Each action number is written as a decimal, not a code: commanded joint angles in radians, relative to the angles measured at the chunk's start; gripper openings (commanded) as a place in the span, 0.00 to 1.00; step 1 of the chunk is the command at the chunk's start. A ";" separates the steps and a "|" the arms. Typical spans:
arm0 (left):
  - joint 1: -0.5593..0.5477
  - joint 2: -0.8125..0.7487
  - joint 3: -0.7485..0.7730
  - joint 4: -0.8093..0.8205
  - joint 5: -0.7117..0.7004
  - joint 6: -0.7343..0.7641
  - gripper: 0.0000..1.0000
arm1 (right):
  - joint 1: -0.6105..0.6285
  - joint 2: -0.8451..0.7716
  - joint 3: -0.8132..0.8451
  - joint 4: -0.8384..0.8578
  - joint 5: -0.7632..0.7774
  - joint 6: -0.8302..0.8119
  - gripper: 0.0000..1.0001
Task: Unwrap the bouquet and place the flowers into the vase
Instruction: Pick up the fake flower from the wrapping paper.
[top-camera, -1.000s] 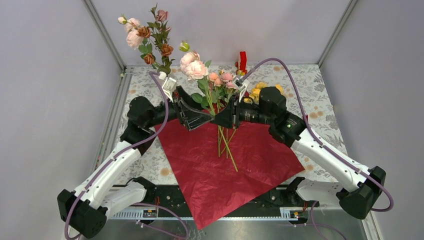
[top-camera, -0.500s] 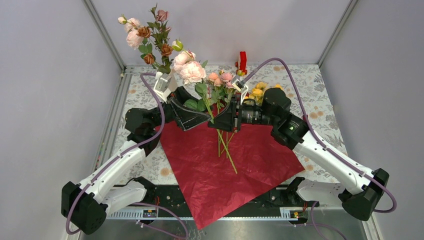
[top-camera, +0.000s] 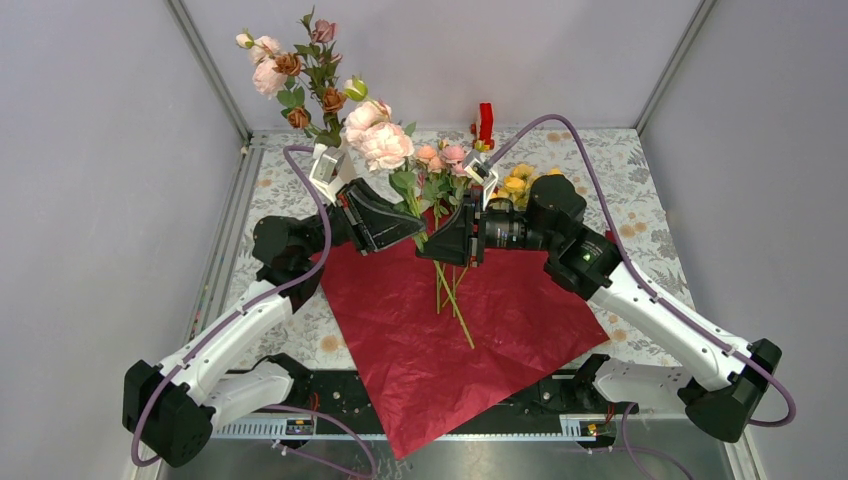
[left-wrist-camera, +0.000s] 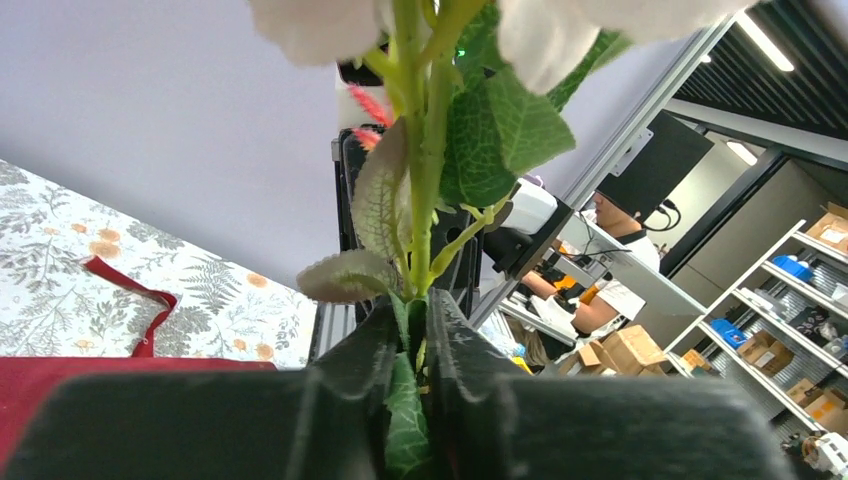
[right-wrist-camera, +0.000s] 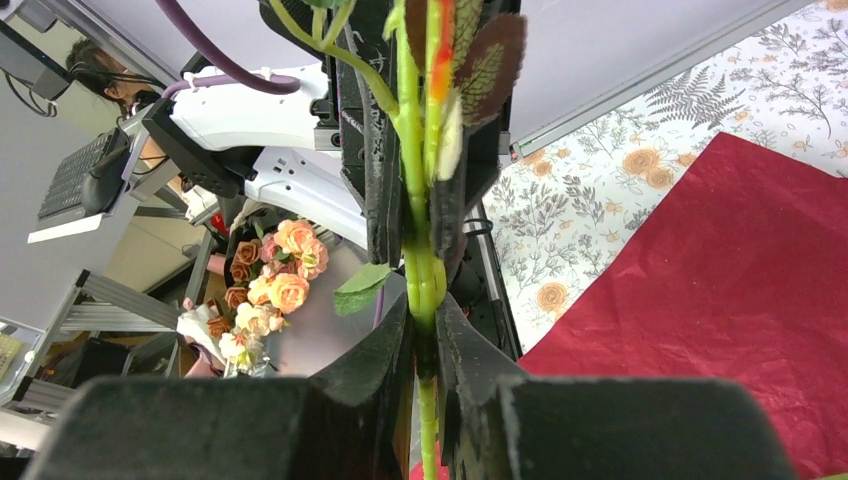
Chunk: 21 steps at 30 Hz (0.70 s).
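Observation:
One flower with big pink blooms is held up, and smaller pink and peach blooms on green stems lie on the dark red wrapping paper (top-camera: 450, 330), which lies spread flat on the table. My left gripper (top-camera: 413, 232) is shut on one green stem (left-wrist-camera: 425, 200) and a leaf, just under the big pink blooms. Facing it, my right gripper (top-camera: 432, 245) is shut on the same flower's stem (right-wrist-camera: 420, 260), whose lower end hangs above the paper. A tall spray of pink and brown flowers (top-camera: 295, 75) rises at the back left. The vase is hidden behind my left arm.
A small red and yellow block (top-camera: 485, 122) stands at the back middle. Yellow blooms (top-camera: 520, 180) lie behind my right arm. The floral tablecloth (top-camera: 620, 170) shows around the paper. Metal frame posts and grey walls close the back corners.
My left gripper has gone from open to shut on the pink flower's stem. The pink blooms have shifted slightly left. The right gripper has kept its grip.

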 joint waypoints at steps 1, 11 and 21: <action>-0.018 -0.010 0.006 0.060 0.006 0.007 0.05 | 0.001 -0.003 0.043 -0.017 0.037 -0.025 0.00; -0.018 -0.042 0.040 -0.140 -0.029 0.173 0.00 | 0.001 -0.029 0.039 -0.080 0.124 -0.051 0.24; 0.053 -0.077 0.303 -0.865 -0.340 0.723 0.00 | -0.002 -0.211 -0.077 -0.193 0.565 -0.132 0.69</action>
